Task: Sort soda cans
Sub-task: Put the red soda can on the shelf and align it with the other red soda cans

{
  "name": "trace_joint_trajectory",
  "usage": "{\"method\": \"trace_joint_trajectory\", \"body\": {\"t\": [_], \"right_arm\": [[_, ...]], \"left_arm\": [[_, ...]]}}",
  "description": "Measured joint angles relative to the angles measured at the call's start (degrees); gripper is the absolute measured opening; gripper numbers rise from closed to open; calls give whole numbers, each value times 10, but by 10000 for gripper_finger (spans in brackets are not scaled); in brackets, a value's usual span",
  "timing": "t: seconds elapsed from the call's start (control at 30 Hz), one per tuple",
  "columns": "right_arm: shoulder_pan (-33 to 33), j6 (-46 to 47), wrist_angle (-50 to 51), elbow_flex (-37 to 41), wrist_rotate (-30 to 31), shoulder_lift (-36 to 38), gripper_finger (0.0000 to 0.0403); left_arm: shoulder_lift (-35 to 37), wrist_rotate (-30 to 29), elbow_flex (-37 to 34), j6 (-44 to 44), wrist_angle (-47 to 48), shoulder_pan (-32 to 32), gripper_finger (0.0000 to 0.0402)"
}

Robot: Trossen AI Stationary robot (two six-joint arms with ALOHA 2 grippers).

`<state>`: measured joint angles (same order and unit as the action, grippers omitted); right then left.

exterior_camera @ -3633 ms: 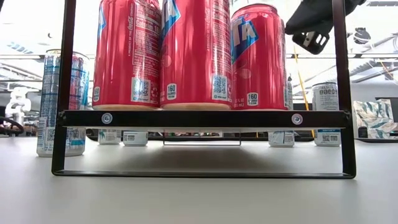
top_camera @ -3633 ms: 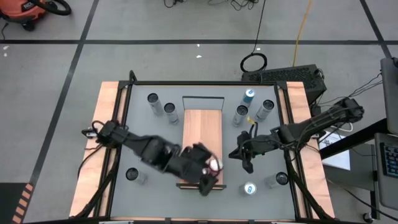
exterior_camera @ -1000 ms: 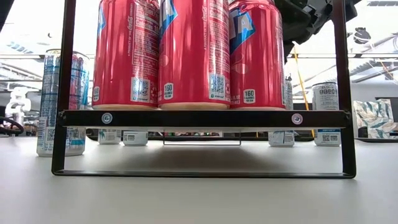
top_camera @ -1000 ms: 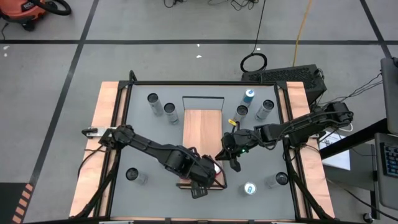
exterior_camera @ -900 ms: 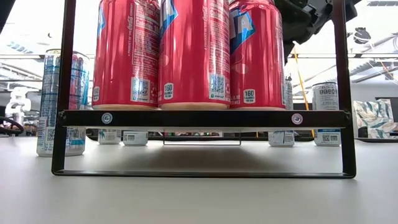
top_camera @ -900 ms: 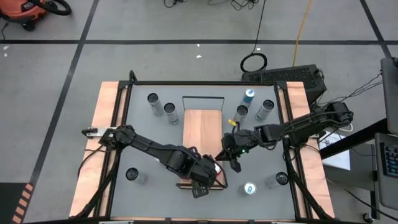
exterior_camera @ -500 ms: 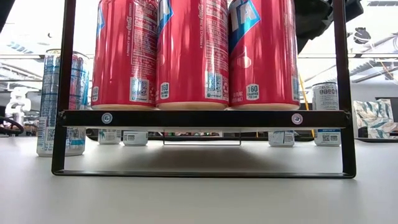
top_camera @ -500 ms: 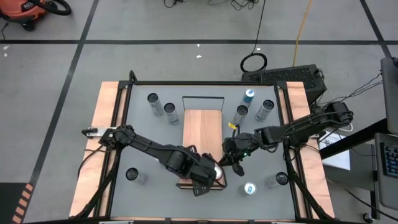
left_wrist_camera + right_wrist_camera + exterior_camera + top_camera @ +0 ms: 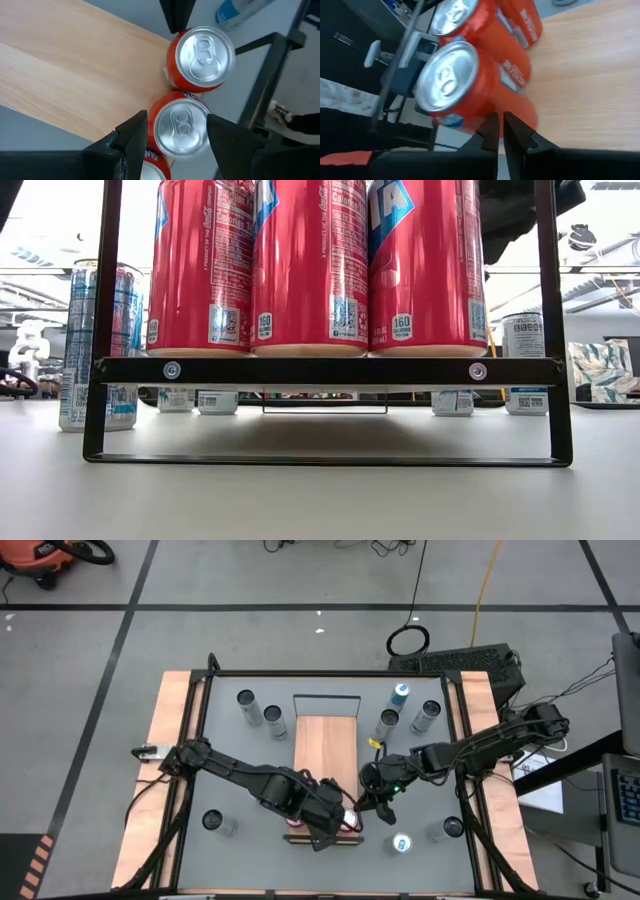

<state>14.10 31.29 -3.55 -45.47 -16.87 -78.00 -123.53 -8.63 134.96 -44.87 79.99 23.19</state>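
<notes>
Three red soda cans stand in a row on the near end of the wooden board [image 9: 325, 745] inside a black frame: left [image 9: 205, 265], middle [image 9: 310, 265] and right [image 9: 420, 265]. My left gripper [image 9: 177, 137] is open above the row. Its fingers stand on either side of the middle can [image 9: 180, 125], and I cannot tell whether they touch it. My right gripper [image 9: 501, 131] is shut against the right can [image 9: 455, 85], at its far side. It shows in the high view [image 9: 378, 808]. My right gripper pushes the right red can with its shut fingertips [image 9: 177, 15], set against the can's far side wall just below the rim [image 9: 186, 34]. The fingers come slanting down from the far side. The can stands upright on the board, touching the middle can.
Silver-grey cans stand on the grey table at the far left [image 9: 246, 699], the far right [image 9: 428, 713], the near left [image 9: 212, 821] and the near right [image 9: 450, 827]. Blue cans stand at the far right [image 9: 401, 692] and the near right [image 9: 401, 842]. The black frame bar [image 9: 330, 370] crosses the near end.
My right gripper has gone toward the table's near edge, pushing the right red can. The can has slid along the board toward the near edge, into line with the other two, and now touches the middle can. My left gripper has stayed open over the middle can.
</notes>
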Motion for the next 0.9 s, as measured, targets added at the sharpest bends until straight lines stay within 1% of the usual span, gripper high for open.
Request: {"method": "trace_joint_trajectory", "body": {"t": [0.13,0.23,0.33,0.43,0.53,0.73,0.9], "right_arm": [[7,12,24,0,1,20,0],[15,21,50,0,1,40,0],[23,27,74,0,4,62,0],[33,37,89,0,15,81,0],[43,39,79,0,19,95,0],[59,43,38,0,22,100,0],[69,54,34,0,49,100,0]], "left_arm": [[7,25,-1,46,0,9,202],[8,31,-1,64,0,9,202],[8,14,-1,52,0,5,202],[27,0,-1,46,-5,5,202],[36,-2,2,71,-12,5,202],[19,5,-4,120,-35,3,202],[-2,6,-4,127,-24,2,202]]}}
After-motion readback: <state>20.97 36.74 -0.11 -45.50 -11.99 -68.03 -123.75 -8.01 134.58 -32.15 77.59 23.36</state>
